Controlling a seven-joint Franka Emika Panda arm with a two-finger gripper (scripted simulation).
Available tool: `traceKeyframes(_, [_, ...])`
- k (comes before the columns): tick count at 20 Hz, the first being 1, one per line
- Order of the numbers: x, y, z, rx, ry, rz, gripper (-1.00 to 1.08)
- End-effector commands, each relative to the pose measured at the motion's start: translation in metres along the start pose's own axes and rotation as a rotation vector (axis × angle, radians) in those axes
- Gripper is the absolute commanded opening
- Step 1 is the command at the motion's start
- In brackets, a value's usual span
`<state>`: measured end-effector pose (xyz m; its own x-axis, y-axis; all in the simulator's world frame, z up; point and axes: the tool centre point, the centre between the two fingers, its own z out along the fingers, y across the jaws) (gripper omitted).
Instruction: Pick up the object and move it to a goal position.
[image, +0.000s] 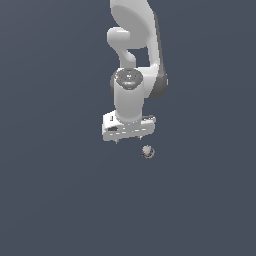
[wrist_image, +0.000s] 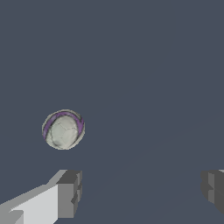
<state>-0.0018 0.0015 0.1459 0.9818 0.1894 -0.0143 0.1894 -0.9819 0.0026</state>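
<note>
The object is a tiny cream-grey ball with purple patches (image: 147, 152), lying on the dark grey floor. It also shows in the wrist view (wrist_image: 64, 129). My white gripper (image: 130, 140) hangs well above the floor, slightly to the exterior view's left of the ball and apart from it. In the wrist view the two grey fingertips (wrist_image: 70, 192) stand wide apart with nothing between them, so the gripper (wrist_image: 142, 190) is open and empty. The ball lies outside the gap between the fingers.
The plain dark grey floor (image: 60, 200) fills both views. The white arm (image: 135, 45) rises behind the gripper toward the top of the exterior view. No goal marker shows.
</note>
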Motion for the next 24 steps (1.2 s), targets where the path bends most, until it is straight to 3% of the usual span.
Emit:
traceKeyframes(1, [0.002, -0.006, 0.004, -0.002, 0.0, -0.062, 1.0])
traceKeyframes(17, [0.015, -0.065, 0.042, -0.007, 0.005, -0.61, 1.0])
traceKeyframes(24, [0.018, -0.085, 0.053, -0.005, 0.011, -0.782, 1.0])
